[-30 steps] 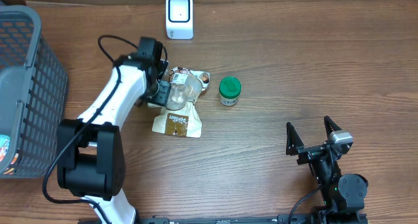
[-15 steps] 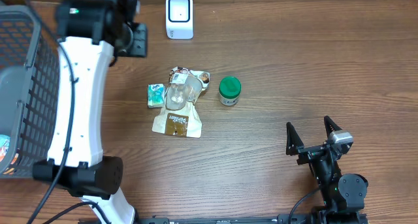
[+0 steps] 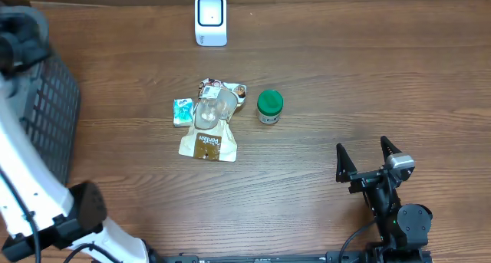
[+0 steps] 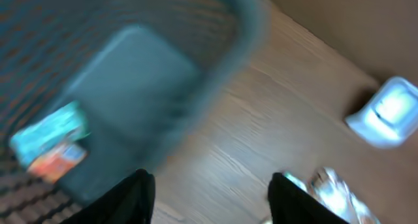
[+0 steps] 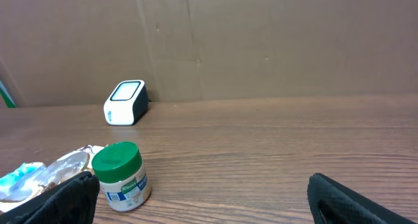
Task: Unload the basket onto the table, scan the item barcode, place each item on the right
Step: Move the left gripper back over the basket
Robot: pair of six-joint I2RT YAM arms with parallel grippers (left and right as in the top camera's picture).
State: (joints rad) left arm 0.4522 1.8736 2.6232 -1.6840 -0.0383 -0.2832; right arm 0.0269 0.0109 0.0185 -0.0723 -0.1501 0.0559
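1. A dark basket (image 3: 46,117) sits under and just left of the left gripper (image 4: 210,196). It holds 1 flat packet (image 4: 49,142), teal and orange, too blurred to read.
2. The basket wall is an open plastic grid. The table (image 3: 368,79) is brown wood with a fine grain.
3. The scanner (image 3: 210,19) is a small white box with rounded corners and a pale window. It stands far ahead and left of the right gripper (image 5: 202,188), by a cardboard wall.
4. The items lie in 1 cluster, well apart from both grippers. A round jar (image 5: 119,175) with a green lid and a white label is ahead-left of the right gripper. Left of the jar, a clear cup (image 3: 215,108) lies on a flat tan pouch (image 3: 209,144), with a crinkled teal sachet (image 3: 182,111) touching them.
5. The white left arm (image 3: 23,179) rises along the table's left edge, wrist raised over the basket rim. Its gripper is released, with only table and rim showing between the fingers.
6. The right arm sits low and points forward, jaws spread wide and grasping nothing.
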